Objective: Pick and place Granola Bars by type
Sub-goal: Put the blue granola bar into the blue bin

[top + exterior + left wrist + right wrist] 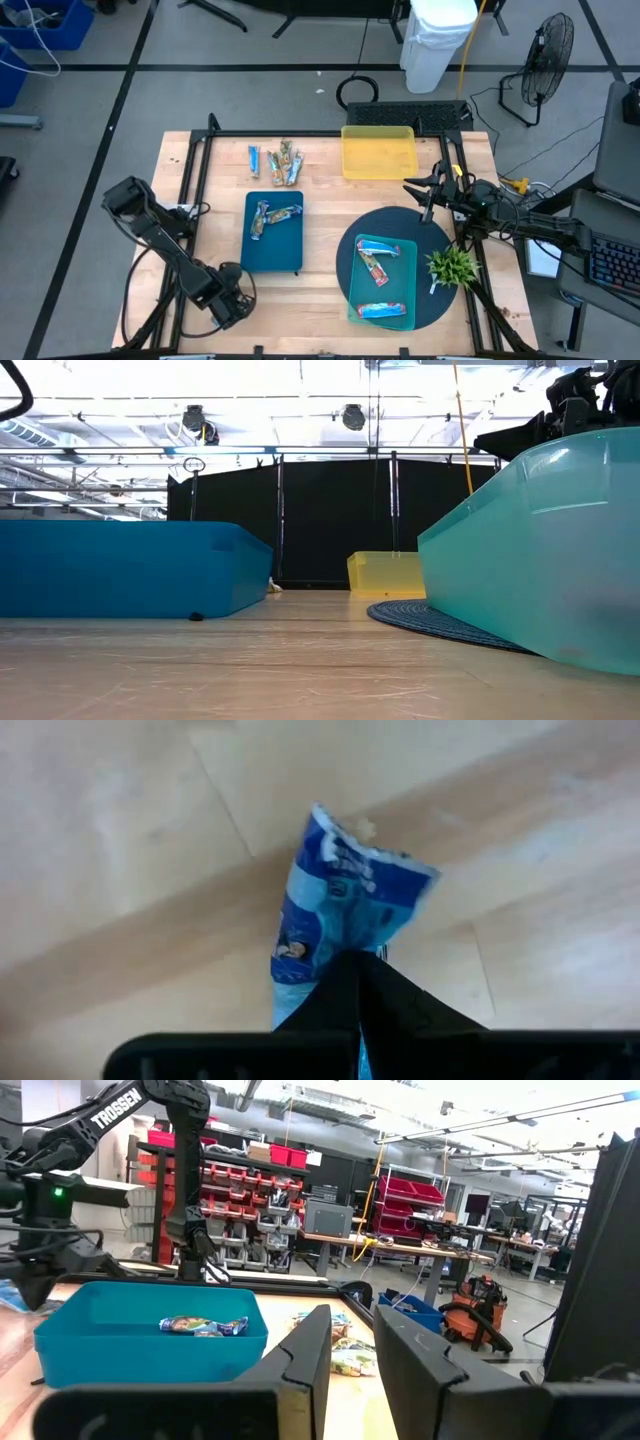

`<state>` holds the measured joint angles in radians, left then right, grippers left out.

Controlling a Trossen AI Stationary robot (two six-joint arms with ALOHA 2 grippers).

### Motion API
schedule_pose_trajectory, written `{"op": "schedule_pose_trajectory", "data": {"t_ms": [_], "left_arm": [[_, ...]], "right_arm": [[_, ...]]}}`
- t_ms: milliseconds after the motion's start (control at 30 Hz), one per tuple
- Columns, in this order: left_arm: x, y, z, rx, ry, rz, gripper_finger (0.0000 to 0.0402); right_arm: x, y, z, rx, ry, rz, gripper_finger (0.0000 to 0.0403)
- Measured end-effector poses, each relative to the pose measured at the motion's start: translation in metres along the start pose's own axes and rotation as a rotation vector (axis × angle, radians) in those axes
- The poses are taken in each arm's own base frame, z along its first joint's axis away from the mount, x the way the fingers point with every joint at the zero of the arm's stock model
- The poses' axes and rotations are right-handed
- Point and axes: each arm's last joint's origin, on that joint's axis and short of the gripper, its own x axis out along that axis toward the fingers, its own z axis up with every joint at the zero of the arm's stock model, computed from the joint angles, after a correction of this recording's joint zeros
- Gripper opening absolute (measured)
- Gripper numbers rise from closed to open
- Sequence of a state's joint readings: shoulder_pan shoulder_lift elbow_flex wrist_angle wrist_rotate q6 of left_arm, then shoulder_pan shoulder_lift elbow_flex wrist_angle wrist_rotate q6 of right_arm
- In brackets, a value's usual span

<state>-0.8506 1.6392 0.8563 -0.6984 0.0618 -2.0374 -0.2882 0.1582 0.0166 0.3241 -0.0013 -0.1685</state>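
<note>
Left gripper (358, 982) fingers shut, empty, just over blue granola bar (340, 905) on tabletop (120, 840); right gripper (352, 1350) fingers slightly parted, empty; best carried level to teal tray (385, 245), released low.

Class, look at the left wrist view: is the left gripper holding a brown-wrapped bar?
No, the left gripper is shut and empty, just above a blue-wrapped bar lying on the wooden table.

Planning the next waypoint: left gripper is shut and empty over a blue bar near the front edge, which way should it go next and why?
Probably grasp the bar, then lift and carry toward the teal rectangular tray on the dark round mat. The left gripper is shut and empty over a shiny blue-wrapped granola bar on bare wood, and that tray already holds a blue bar. The right gripper waits open near the yellow tray.
</note>
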Motion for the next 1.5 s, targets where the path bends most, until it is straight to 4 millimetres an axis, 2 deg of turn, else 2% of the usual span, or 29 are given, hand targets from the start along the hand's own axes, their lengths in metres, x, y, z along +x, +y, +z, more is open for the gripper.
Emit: {"op": "schedule_pose_trajectory", "data": {"t_ms": [167,433,700,867,1100,1233,1500], "left_arm": [[-0.004,-0.002,-0.001,0.068,-0.056,-0.075,0.0031],[-0.005,-0.001,-0.002,0.075,0.008,-0.054,0.0106],[-0.024,-0.002,0.0,0.042,0.012,-0.151,0.0153],[-0.036,0.002,0.002,0.031,0.0,-0.183,0.016],[-0.035,0.011,0.007,-0.005,-0.033,-0.079,0.0161],[-0.035,0.012,0.01,-0.028,-0.09,-0.086,0.0161],[-0.018,0.007,0.01,-0.03,-0.083,-0.017,0.0161]], "right_arm": [[0.0,0.0,0.0,0.0,0.001,0.0,0.0071],[0.0,0.0,0.0,0.0,0.0,0.0,0.0071],[0.0,0.0,0.0,0.0,0.001,0.0,0.0071],[0.0,0.0,0.0,0.0,0.0,0.0,0.0071],[0.0,0.0,0.0,0.0,0.0,0.0,0.0071],[0.0,0.0,0.0,0.0,0.0,0.0,0.0071],[0.0,0.0,0.0,0.0,0.0,0.0,0.0071]]}}
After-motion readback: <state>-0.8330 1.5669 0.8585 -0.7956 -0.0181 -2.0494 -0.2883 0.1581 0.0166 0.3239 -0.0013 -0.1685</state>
